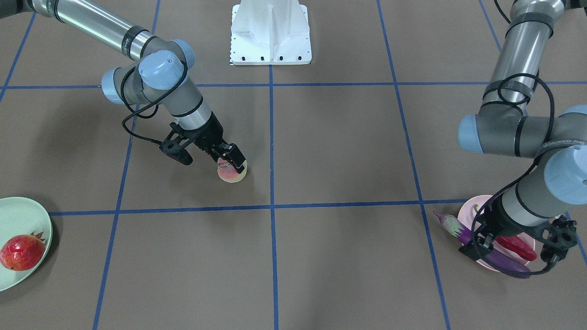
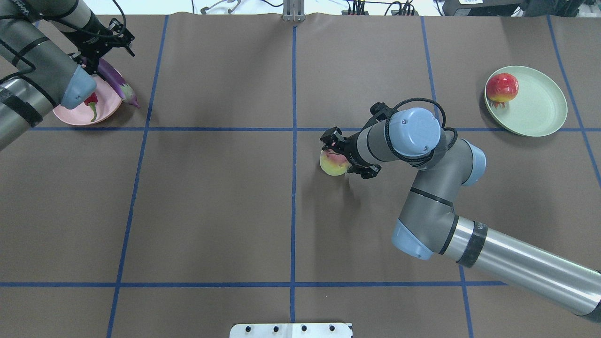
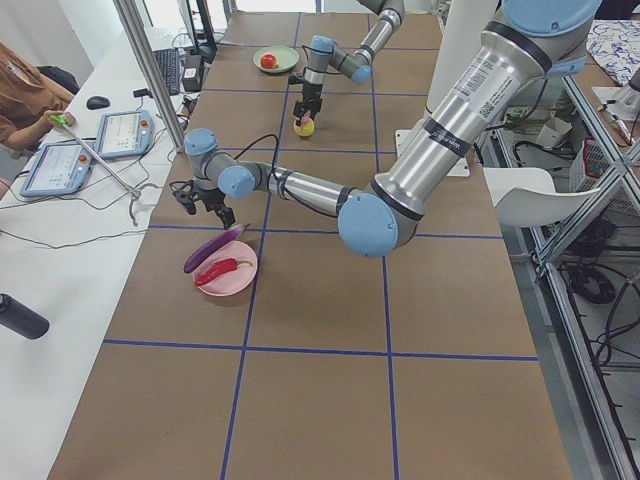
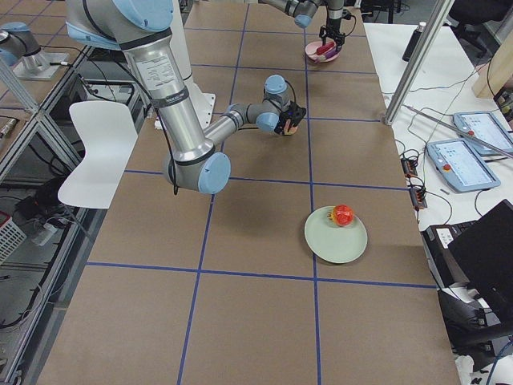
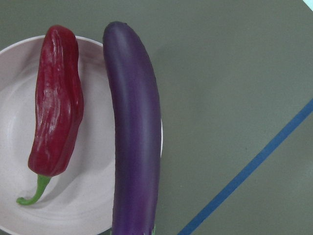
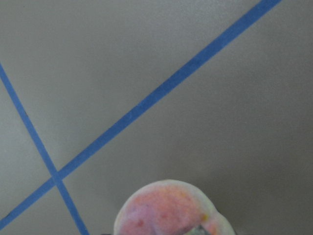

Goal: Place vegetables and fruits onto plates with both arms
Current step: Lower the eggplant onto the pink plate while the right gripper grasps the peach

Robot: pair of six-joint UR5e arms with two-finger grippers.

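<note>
The right hand [image 1: 230,161] is closing around the peach [image 1: 232,174] on the table [image 1: 339,146], likely bound for the green plate [image 1: 23,211] holding the pomegranate [image 1: 21,252], while the left hand [image 2: 92,62], finger state untellable, hovers over the pink plate [image 5: 93,188] with chili [image 5: 56,103] and eggplant [image 5: 134,137].

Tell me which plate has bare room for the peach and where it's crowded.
The mint green plate is mostly bare: only the pomegranate sits at its edge nearest the peach. The pink plate is crowded, with the chili inside and the eggplant across its rim. Bare table lies between the peach and the mint green plate.
</note>
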